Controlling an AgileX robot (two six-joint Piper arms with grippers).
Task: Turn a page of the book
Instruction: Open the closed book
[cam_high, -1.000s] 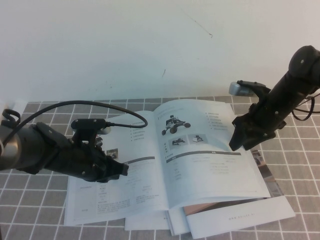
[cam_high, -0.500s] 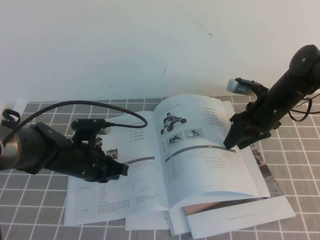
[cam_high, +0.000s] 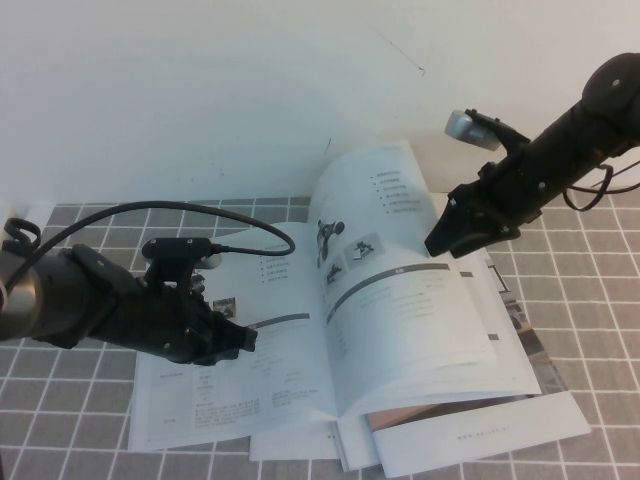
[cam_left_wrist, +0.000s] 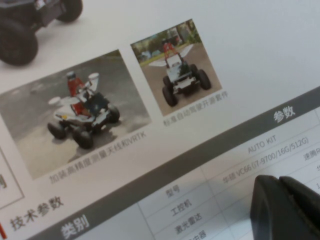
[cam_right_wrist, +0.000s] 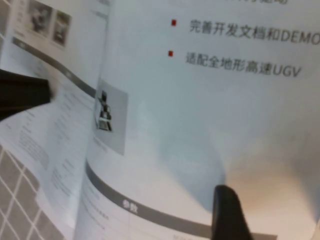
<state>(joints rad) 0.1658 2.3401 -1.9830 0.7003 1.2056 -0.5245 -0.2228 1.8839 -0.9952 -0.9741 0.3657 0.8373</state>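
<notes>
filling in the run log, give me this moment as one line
stage: page turn underway | page: outer edge raised, curling | right gripper: at raised edge, fingers open | left gripper: on book's left page

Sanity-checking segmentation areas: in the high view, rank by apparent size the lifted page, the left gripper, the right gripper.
1. the page, largest by far.
2-3. left gripper resting on the book, and right gripper at the page's raised edge: they look alike, so unranked.

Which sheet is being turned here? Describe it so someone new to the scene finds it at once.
On the grey tiled table lies the open book; the left gripper rests on its left-hand side. The page rises from the spine, its outer edge at the right gripper. Unlike the flat sheets beneath, it stands curled upward and shows a black wheeled vehicle.
</notes>
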